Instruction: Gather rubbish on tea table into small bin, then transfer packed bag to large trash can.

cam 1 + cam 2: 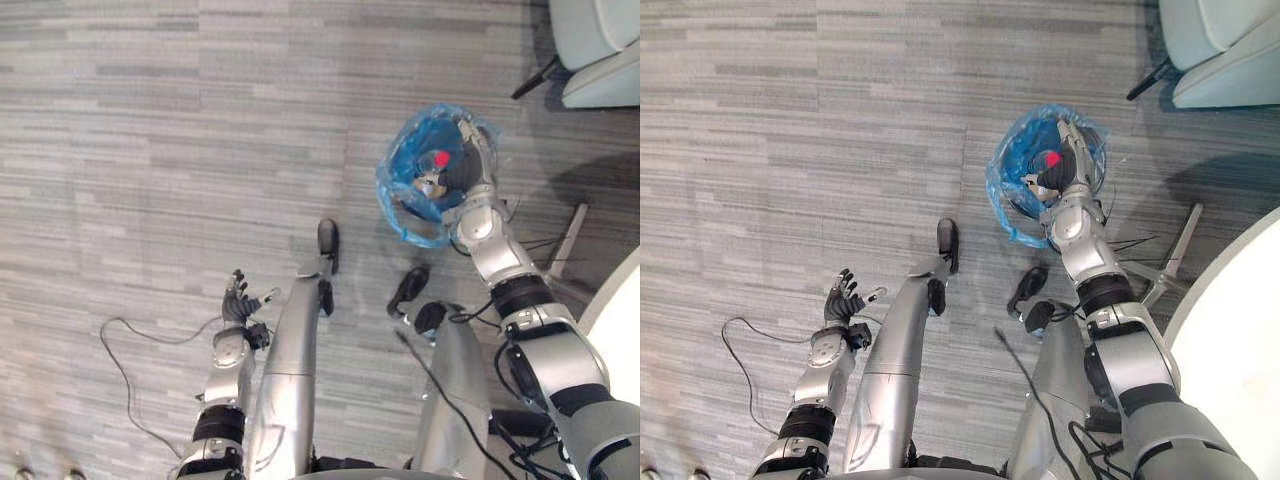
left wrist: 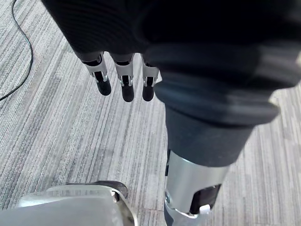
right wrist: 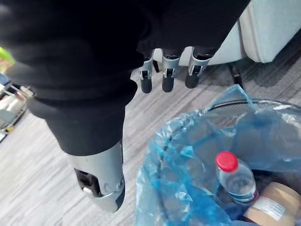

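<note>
A small bin lined with a blue plastic bag stands on the floor ahead of me to the right. Inside lie a clear bottle with a red cap and a brown paper cup. My right hand hovers over the bin's near-right rim; its fingers are straight, its thumb is held apart, and it holds nothing. My left hand hangs low at my left side above the grey floor, with relaxed fingers and nothing in it.
A pale upholstered chair with a dark leg stands beyond the bin at the far right. The curved edge of a white table lies at my right, with a metal leg beside it. Grey plank flooring spreads to the left.
</note>
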{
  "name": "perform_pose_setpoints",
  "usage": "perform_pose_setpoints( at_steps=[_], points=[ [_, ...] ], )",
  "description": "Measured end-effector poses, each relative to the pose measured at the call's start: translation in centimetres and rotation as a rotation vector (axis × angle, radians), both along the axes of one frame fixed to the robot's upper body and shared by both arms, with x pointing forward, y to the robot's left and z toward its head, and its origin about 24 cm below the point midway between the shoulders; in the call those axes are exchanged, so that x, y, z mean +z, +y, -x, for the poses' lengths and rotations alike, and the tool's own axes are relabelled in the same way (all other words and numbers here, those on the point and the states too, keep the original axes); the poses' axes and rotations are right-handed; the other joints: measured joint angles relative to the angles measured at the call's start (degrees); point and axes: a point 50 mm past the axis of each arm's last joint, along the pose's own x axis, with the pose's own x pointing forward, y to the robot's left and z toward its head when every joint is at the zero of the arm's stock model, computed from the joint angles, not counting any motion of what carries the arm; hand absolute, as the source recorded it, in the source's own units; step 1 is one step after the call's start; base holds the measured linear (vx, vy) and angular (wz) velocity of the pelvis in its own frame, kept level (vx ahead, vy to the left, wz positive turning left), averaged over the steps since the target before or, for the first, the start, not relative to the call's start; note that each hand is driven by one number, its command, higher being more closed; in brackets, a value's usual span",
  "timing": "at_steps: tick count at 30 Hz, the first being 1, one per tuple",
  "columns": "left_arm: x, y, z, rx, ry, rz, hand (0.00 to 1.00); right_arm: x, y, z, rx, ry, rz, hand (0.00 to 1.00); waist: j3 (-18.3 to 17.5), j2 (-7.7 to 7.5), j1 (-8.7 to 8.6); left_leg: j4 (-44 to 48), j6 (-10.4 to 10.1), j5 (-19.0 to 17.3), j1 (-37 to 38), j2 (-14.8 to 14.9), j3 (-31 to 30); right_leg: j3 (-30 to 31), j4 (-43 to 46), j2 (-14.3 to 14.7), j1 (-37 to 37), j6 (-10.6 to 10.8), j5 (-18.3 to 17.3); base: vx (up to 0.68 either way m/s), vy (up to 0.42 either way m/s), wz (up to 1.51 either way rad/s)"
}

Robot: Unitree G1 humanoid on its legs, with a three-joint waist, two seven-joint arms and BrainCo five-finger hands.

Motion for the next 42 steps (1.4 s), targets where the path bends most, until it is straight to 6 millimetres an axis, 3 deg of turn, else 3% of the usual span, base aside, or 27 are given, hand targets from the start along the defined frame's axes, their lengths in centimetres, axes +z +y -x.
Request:
perform_pose_setpoints(
  at_steps=[5,9,10,19,26,31,37,42],
  points=[
    [0.9,-0.5,-0.9,0.009,-0.037,0.018,0.0,-1.0,-1.7,-0.2,-0.071,0.068,0.004,0.0,0.6,1.2,1.53,1.3,0.0,0.0,-4.6,0.1,0.3,0.0,2.2,-0.7,-4.6,0.4,-0.6,-0.06,-0.011,0.03],
    [0.9,-0.6,-1.0,0.012,-0.043,0.025,0.0,-1.2,-2.1,-0.1,-0.09,0.086,0.0,0.0,1.5,1.88,1.77,3.5,0.2,-0.2,-5.7,0.3,0.1,0.3,3.9,-1.0,-5.4,0.2,-0.9,-0.06,0.008,-0.03],
    [1.0,-0.6,-1.0,0.012,-0.047,0.024,0.0,-1.1,-2.3,-0.1,-0.094,0.084,0.003,1.0,1.5,1.88,1.81,3.9,0.3,-0.2,-6.3,0.3,0.1,0.3,4.2,-1.0,-5.9,0.2,-0.9,-0.06,0.013,-0.04],
    [1.1,-0.6,-1.1,0.009,-0.049,0.021,0.0,-2.6,-2.6,-0.1,-0.1,0.161,-0.006,1.0,1.5,1.85,1.82,4.7,0.7,-0.6,-7.3,0.5,0.6,0.9,5.1,-1.2,-7.1,0.5,-1.3,-0.08,0.019,-0.01],
    [1.7,-0.4,-1.6,0.009,-0.066,0.016,0.0,-2.3,-0.9,0.1,-0.02,0.122,-0.017,1.0,1.6,1.69,1.68,7.6,0.7,-1.7,-7.3,1.7,0.7,1.7,6.1,-0.4,-6.8,0.4,-1.2,-0.07,0.014,-0.1],
    [1.6,0.0,-1.5,0.024,-0.058,0.016,0.0,-1.6,1.1,0.5,0.06,0.052,-0.079,1.0,1.9,1.28,0.32,8.2,0.7,-2.0,-6.5,2.0,0.6,1.5,6.2,-0.2,-5.8,0.7,-1.4,-0.08,0.008,-0.01],
    [1.7,0.9,-1.7,0.039,-0.05,0.003,0.0,-2.5,4.0,1.6,0.158,0.025,-0.329,1.0,3.1,-0.73,-0.69,5.2,0.4,-1.8,-1.2,2.0,1.0,1.2,3.6,0.2,-0.8,0.6,-0.8,-0.07,-0.008,0.06],
    [1.1,0.6,-1.4,0.019,-0.019,0.005,0.0,-5.0,6.5,3.3,0.252,0.085,-0.577,1.0,4.3,-2.79,-2.03,-3.0,-1.0,-0.4,9.8,2.0,2.5,-0.1,-4.6,1.4,9.6,1.0,1.6,-0.02,-0.052,0.07]
  ],
)
